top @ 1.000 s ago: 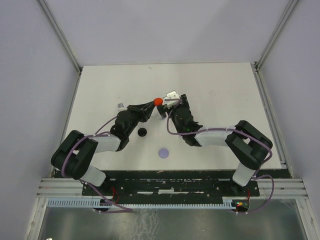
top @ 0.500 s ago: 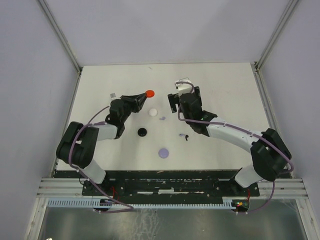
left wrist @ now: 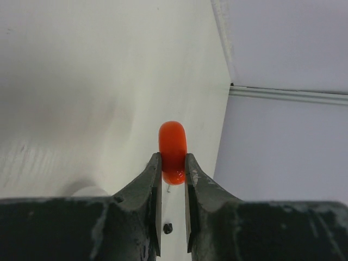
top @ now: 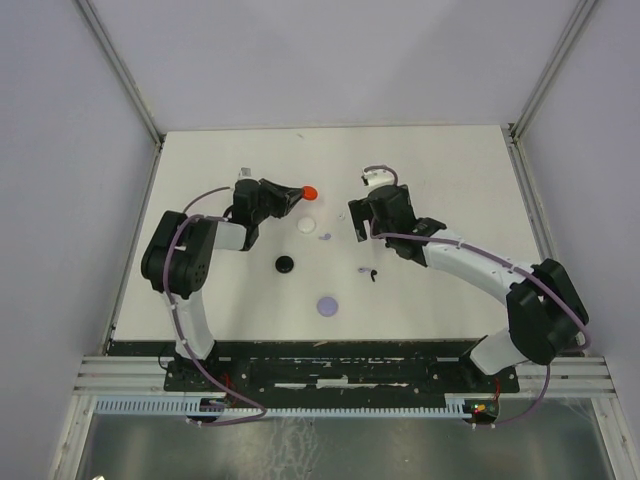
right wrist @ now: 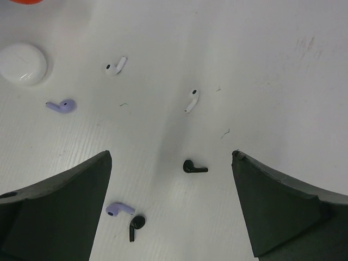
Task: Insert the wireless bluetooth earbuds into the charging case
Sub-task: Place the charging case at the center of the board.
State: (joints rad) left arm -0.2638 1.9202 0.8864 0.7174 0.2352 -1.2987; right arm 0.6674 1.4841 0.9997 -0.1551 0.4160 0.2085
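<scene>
Earbuds (right wrist: 191,100) loose mid-desk (top: 450,160): white, lavender, black. Directly below right gripper (right wrist: 171,155), spread wide, holding nothing. Left gripper (left wrist: 173,163) clamped on red case (left wrist: 172,144), toward far edge. Best: single out one bud, descend centred, pinch across stem.

The left arm (top: 190,250) folds back on itself at the elbow and reaches out toward the middle of the table, with the left gripper (left wrist: 173,164) held level and its two fingers pinched tight on the edge of a red case (left wrist: 173,147). The right arm (top: 470,262) stretches long and low from its base toward the centre. The right gripper (right wrist: 169,157) hangs above the surface, tilted downward, jaws spread wide and holding nothing.
</scene>
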